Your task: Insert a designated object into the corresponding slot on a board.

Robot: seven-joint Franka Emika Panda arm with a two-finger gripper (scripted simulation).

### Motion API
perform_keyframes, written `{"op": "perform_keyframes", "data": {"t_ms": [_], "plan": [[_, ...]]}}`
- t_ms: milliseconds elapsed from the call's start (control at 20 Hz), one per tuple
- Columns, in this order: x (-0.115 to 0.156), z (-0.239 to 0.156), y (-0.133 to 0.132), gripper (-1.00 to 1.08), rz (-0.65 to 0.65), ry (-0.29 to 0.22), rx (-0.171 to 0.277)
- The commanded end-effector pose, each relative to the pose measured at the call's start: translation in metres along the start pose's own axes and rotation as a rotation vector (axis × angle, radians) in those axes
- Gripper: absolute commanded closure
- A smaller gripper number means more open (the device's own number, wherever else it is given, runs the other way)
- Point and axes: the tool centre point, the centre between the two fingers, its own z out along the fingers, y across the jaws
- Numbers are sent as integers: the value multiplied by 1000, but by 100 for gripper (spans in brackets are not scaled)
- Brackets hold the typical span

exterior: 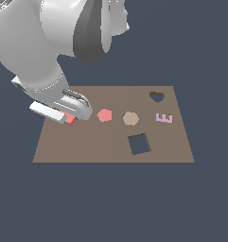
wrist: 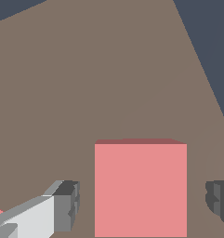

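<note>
**End effector spread around the red block at the board's near-left area**

The ground is a plain, even slate-blue surface with no walls or furniture showing. On it lies one flat brown rectangular board, matte and uniform in colour.

Toward the exterior view's left, the white robot arm leans down over the board and hides most of the flat salmon-red square block; only a corner of the block shows beneath the end effector. In the wrist view the block sits flat on the board between the two dark finger pads, with a clear gap on each side, so the end effector is released and touches nothing that can be seen.

In a row to the exterior view's right of the block lie a smaller salmon-red pentagon piece, then a tan hexagon piece, then a pale lilac letter E piece. None of them lies between the block and the dark square cutout, which is slightly tilted and sits nearer the camera, below the hexagon and well apart from the block. A smaller dark heart-shaped cutout lies near the far right corner.

Count: one board, two cutouts, four loose pieces, one arm.
</note>
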Motion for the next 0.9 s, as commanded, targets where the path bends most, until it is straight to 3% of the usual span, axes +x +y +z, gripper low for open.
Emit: {"op": "perform_keyframes", "data": {"t_ms": [0,450,500,850], "plan": [[0,0,0,-92,0,0,0],[0,20,-1,-92,-1,1,1],[0,20,-1,108,-1,1,1],[0,20,-1,108,-1,1,1]]}}
